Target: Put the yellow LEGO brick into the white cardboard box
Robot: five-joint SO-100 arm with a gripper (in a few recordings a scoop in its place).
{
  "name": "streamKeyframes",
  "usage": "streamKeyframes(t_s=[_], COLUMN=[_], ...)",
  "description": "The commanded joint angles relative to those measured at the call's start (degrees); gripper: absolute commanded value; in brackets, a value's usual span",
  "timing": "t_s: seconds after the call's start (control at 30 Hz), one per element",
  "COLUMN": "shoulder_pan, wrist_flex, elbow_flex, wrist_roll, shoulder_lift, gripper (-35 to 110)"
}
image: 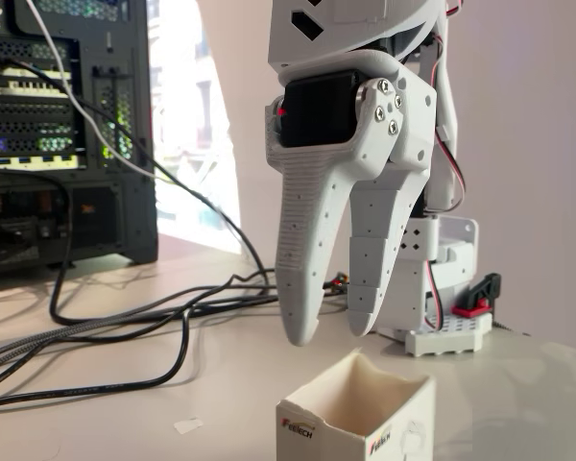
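Fixed view: one hand (331,336), fingers apart, nothing between them. It hangs above one white cardboard box (357,423) on the worktop (125,423).

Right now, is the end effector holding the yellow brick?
No. In the fixed view the end effector hangs open above the white cardboard box, with nothing between its two white fingers.

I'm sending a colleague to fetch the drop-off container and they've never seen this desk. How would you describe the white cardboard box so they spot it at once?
Find the big white robot arm hanging over the pale table. Directly under its open claw, at the table's front edge, stands the white cardboard box. Its ragged open top and red-and-black logos set it apart from the white perforated robot base behind.
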Motion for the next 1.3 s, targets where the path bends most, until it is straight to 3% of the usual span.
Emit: streamKeyframes(t_s=[0.0, 0.13, 0.3, 0.53, 0.8, 1.27], shoulder_pan=[-0.09, 0.53, 3.69, 11.78, 16.26, 17.58], wrist_flex=[0.62, 0.44, -4.48, -13.45, -29.27, -32.87], elbow_flex=[-0.70, -0.88, 0.35, 9.58, 38.32, 52.29], wrist_roll=[-0.09, -0.79, -6.33, -17.05, -17.93, -17.23], shoulder_lift=[5.89, 6.06, 6.94, 11.60, 30.23, 42.54], gripper=[17, 14, -9, -9, -9, -9])
